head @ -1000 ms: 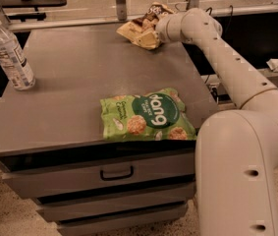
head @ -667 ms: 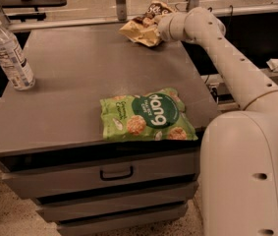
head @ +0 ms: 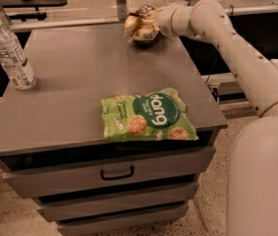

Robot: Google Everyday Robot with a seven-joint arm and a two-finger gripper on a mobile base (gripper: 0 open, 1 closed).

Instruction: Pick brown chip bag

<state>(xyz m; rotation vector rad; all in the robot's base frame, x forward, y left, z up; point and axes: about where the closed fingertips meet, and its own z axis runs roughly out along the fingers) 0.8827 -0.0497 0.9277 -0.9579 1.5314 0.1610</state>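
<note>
The brown chip bag (head: 137,26), dark brown and tan-yellow, is bunched up at the far back edge of the grey table (head: 79,82). My gripper (head: 152,23) reaches in from the right at the end of the white arm (head: 227,38). It is shut on the bag's right side and holds it just off the tabletop, with a dark shadow under it. The bag hides most of the fingers.
A larger bright green "dang" bag (head: 148,114) lies flat near the table's front right. A clear water bottle (head: 11,53) with a white cap stands at the left edge. Drawers (head: 116,173) sit below the tabletop. A rail runs behind the table.
The brown chip bag has bunched up against my gripper and risen slightly from the tabletop. The green bag and the bottle have not moved.
</note>
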